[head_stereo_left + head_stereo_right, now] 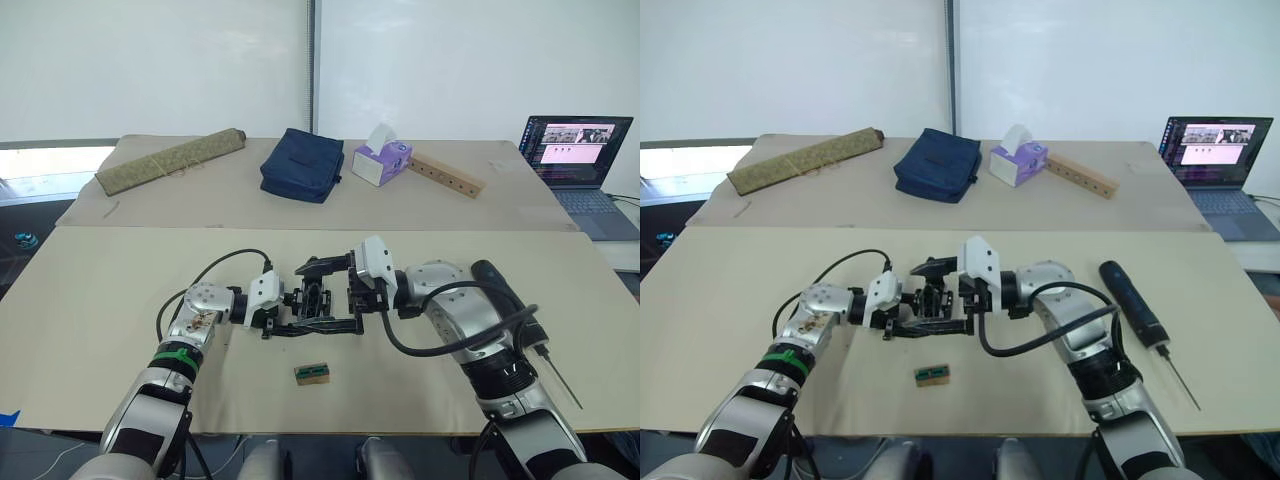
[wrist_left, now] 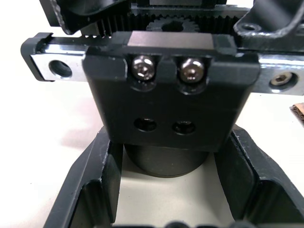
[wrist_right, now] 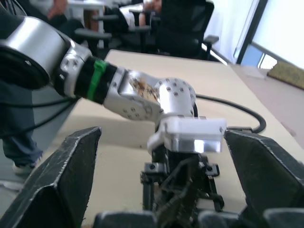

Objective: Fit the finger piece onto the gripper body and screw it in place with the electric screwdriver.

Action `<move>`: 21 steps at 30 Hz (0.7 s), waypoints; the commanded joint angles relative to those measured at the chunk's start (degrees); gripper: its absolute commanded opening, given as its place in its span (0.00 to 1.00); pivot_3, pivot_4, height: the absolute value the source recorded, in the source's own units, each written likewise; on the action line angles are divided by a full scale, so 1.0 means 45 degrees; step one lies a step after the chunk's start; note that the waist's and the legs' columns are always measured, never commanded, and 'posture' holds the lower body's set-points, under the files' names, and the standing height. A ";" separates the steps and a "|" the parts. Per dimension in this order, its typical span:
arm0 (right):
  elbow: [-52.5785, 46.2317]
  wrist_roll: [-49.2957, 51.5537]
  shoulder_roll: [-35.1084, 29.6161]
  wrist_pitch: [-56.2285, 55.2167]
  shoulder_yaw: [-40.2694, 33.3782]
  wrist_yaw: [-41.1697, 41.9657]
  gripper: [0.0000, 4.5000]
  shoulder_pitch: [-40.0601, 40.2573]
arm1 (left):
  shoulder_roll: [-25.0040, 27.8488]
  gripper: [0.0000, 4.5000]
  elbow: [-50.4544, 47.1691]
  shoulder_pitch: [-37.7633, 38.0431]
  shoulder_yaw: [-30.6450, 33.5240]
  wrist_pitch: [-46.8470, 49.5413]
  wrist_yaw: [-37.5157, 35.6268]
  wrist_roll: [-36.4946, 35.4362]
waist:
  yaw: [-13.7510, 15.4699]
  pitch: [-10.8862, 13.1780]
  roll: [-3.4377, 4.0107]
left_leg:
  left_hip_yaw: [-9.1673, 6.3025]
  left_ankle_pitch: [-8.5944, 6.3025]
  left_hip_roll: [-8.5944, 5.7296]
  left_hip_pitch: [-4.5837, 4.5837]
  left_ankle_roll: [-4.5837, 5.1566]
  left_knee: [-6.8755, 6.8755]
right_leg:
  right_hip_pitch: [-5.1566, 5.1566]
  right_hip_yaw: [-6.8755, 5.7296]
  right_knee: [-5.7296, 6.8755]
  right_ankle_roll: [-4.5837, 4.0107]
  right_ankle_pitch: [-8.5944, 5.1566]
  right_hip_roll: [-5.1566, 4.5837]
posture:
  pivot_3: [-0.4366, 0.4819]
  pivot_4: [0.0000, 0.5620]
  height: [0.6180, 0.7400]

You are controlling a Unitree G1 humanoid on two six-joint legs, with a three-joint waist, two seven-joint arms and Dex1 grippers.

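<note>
— Left gripper [image 1: 300,325] sits at the middle of the table, its fingers spread to either side of the gripper body [image 1: 318,303]. Is it clamped?

— Not clearly. In the left wrist view the fingers [image 2: 95,190] flank the body's round base with a gap showing, so it reads as open around it, not squeezing.

— And the right gripper [image 1: 335,268]?

— It meets the body from the right, fingers wide apart in its own wrist view. Open too, with nothing pinched between them.

— Where is the finger piece?

— Hard to say. Too much black on black at the body to tell it apart, so whether it is already seated cannot be told. Two screws are in the carriage, with two empty holes just below.

— The screwdriver [image 1: 1135,302]?

— Lying on the table to the right, well apart from the right gripper, bit pointing toward the near edge.

— What could go wrong?

— With neither gripper squeezing, the body could twist or slide if the screwdriver pushes on it. A small green-and-brown block [image 1: 312,374] lies just near of the work and could be knocked by an arm.

— The surroundings?

— A tan table [image 1: 100,300]; on a second one behind it, a rolled mat [image 1: 170,160], blue bag [image 1: 302,164], tissue box [image 1: 380,160] and wooden bar [image 1: 446,174]. A laptop [image 1: 580,150] stands far right, before a white wall.
</note>
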 commanded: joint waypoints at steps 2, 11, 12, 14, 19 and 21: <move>-0.1130 0.1038 -0.0062 0.0170 -0.1235 -0.0340 1.00 -0.0262 | -0.0097 0.83 0.0105 0.0334 -0.0082 0.0247 0.0385 0.0260 | 0.0003 0.0000 0.0000 | -0.0001 0.0000 0.0001 0.0002 0.0000 -0.0001 | 0.0003 -0.0001 0.0000 0.0000 0.0000 -0.0001 | 0.48 0.27 1.00; -0.4244 0.3115 -0.2174 0.2572 -0.3892 -0.1434 1.00 0.1118 | 0.1333 1.00 -0.1112 0.1644 0.1135 -0.0263 -0.0516 -0.0923 | -0.0047 0.0004 0.0002 | -0.0003 -0.0001 0.0012 -0.0005 -0.0001 -0.0022 | -0.0012 0.0001 -0.0008 -0.0005 -0.0002 -0.0003 | 0.48 0.27 1.00; -0.4612 0.3382 -0.2546 0.2866 -0.4354 -0.1646 1.00 0.1530 | 0.1596 1.00 -0.1312 0.1855 0.1273 -0.0256 -0.0638 -0.1059 | -0.0043 0.0005 0.0000 | -0.0005 -0.0001 0.0017 -0.0004 -0.0001 -0.0028 | -0.0014 0.0000 -0.0009 -0.0011 -0.0006 -0.0003 | 0.48 0.27 1.00; -0.5377 0.4009 -0.3164 0.3462 -0.5612 -0.2389 1.00 0.2727 | 0.2058 1.00 -0.1813 0.2261 0.1872 -0.0659 -0.0724 -0.1629 | -0.0048 0.0007 -0.0001 | -0.0014 -0.0002 0.0032 -0.0002 -0.0001 -0.0051 | -0.0017 -0.0003 -0.0014 -0.0029 -0.0017 -0.0016 | 0.48 0.27 1.00; -0.7294 0.3717 -0.3485 0.3164 -0.9574 -0.3577 1.00 0.8133 | 0.3116 1.00 -0.5146 0.3228 0.3458 0.1634 -0.0240 -0.3606 | 0.0267 0.0029 0.0001 | -0.0054 -0.0003 0.0040 -0.0020 -0.0003 -0.0043 | 0.0001 -0.0032 -0.0017 -0.0020 -0.0035 -0.0043 | 0.48 0.27 1.00; -0.7549 0.3159 -0.3031 0.2261 -1.1226 -0.3489 1.00 1.0530 | 0.3441 1.00 -0.6468 0.3289 0.3932 0.2934 0.0501 -0.4146 | 0.0415 0.0029 0.0002 | -0.0058 -0.0003 0.0019 -0.0058 -0.0004 -0.0032 | -0.0009 -0.0031 -0.0032 0.0001 -0.0046 -0.0060 | 0.48 0.27 1.00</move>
